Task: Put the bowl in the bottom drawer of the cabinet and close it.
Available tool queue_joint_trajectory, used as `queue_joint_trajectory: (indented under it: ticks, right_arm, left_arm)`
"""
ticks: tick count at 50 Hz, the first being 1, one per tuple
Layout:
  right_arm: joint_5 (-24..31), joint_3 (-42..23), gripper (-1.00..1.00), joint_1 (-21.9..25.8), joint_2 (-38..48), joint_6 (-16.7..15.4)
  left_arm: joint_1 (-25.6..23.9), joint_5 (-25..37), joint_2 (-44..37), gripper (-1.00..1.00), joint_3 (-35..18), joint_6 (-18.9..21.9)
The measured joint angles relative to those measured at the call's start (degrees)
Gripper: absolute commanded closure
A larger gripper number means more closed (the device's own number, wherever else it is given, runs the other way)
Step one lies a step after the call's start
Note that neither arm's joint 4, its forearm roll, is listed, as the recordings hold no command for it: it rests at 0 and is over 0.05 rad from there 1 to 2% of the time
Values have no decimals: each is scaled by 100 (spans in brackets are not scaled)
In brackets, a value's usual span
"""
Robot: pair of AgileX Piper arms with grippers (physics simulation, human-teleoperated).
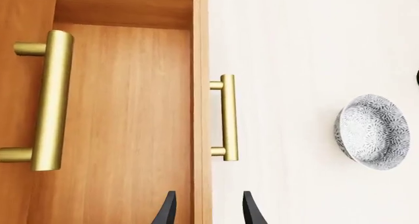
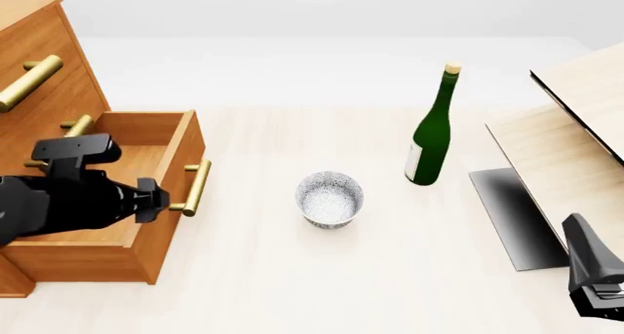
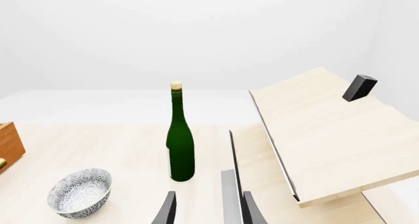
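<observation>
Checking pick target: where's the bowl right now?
In the front view the bowl stands upright on the table near centre, between the open bottom drawer on its left and the green bottle to its right, touching neither.

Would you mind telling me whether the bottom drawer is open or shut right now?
Open. The bottom drawer is pulled out from the cabinet, its bare inside showing; the bowl sits outside on the table.
</observation>
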State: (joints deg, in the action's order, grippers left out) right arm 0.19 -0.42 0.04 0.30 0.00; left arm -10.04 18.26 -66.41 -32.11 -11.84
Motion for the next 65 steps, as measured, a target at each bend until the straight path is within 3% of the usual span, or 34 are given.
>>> queue_joint_trajectory:
  ticks: [30,65]
  right_arm:
    - [0,0,-100,0,0,0]
    - [0,0,-100,0,0,0]
  left_arm:
    - [-131,-394,-488,-100,234,-173]
    - [-724,-618,-718,-100,272,-333]
